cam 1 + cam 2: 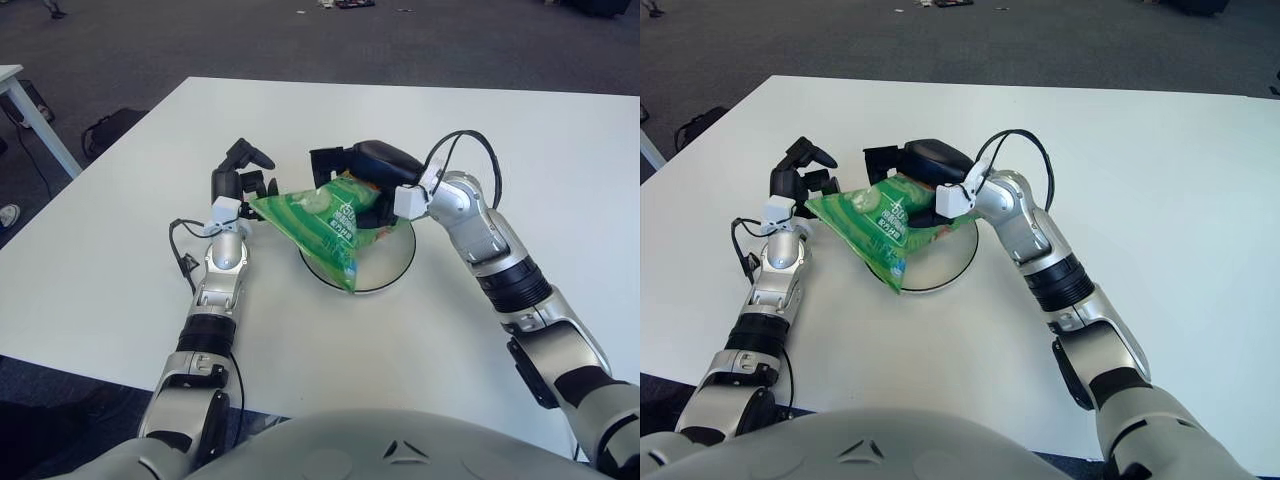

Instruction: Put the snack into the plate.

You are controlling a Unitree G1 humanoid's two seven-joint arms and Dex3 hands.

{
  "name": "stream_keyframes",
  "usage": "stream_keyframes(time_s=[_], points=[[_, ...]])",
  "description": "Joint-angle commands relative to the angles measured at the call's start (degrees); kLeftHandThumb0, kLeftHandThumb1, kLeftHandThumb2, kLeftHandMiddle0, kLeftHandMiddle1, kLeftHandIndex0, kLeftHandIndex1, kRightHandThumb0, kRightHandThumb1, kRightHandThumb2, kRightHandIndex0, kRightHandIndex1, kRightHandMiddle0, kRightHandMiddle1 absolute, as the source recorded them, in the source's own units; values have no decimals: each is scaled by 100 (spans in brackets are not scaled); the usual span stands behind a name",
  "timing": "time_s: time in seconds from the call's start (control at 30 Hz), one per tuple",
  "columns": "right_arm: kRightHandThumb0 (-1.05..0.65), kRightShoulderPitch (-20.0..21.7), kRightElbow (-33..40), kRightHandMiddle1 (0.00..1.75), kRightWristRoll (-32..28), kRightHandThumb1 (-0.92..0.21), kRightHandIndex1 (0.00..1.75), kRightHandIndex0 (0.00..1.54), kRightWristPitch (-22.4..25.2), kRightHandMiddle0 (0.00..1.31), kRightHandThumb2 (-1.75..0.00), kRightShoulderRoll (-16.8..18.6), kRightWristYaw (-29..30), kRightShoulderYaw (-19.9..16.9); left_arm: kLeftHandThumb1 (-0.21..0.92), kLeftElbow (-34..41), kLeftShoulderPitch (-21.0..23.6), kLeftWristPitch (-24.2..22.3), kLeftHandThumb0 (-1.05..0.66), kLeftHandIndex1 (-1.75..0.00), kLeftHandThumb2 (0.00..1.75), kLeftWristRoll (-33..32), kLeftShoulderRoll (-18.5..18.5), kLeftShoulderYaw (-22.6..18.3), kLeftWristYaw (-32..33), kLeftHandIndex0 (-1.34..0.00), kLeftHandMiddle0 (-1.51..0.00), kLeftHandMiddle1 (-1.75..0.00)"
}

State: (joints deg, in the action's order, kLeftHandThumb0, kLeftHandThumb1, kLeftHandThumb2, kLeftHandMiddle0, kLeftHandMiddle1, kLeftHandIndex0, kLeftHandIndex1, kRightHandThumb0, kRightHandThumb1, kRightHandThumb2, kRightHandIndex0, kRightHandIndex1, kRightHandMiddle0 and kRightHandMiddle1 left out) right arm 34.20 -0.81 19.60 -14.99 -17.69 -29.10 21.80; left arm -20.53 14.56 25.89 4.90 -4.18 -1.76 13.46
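Observation:
My right hand [362, 178] is shut on a green snack bag [318, 220], gripping its right end. The bag lies slanted over the left half of the white, dark-rimmed plate [392, 265], its lower corner hanging past the plate's front-left rim; whether it touches the plate I cannot tell. The plate sits in the middle of the white table [110, 270]. My left hand [243, 182] shows just left of the bag, holding nothing.
Beyond the table's left edge stand a white table leg [35, 120] and a dark bag [108, 130] on the grey floor. A black cable [182, 250] loops beside my left forearm.

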Motion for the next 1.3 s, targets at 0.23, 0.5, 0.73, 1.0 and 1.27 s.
stream_keyframes(time_s=[0.23, 0.5, 0.73, 1.0, 1.27], points=[[-1, 51, -305, 162, -382, -28, 175, 61, -392, 50, -132, -241, -495, -32, 23, -616, -1050, -20, -52, -175, 143, 46, 339, 65, 141, -69, -134, -175], [-49, 165, -587, 149, -560, -32, 132, 6, -900, 9, -107, -335, -763, -5, 23, -564, -1067, -130, -52, -175, 143, -4, 347, 54, 109, -69, -135, -175], [-62, 300, -837, 106, -537, -30, 70, 0, -1387, 1, -101, -487, -940, -23, 22, -604, -1056, -63, -52, -175, 143, -39, 341, 52, 69, -69, -135, -175], [-84, 578, -1202, 49, -541, -49, 6, 0, -2042, 0, -79, -665, -1061, -24, 23, -680, -1033, 59, -52, -175, 142, -42, 349, 49, 80, -69, -134, -175], [-98, 1003, -1398, 6, -1215, -64, 0, 0, -1971, 0, -57, -870, -1780, -158, 23, -655, -1044, 23, -51, -175, 142, -15, 342, 67, 85, -68, -134, -175]])
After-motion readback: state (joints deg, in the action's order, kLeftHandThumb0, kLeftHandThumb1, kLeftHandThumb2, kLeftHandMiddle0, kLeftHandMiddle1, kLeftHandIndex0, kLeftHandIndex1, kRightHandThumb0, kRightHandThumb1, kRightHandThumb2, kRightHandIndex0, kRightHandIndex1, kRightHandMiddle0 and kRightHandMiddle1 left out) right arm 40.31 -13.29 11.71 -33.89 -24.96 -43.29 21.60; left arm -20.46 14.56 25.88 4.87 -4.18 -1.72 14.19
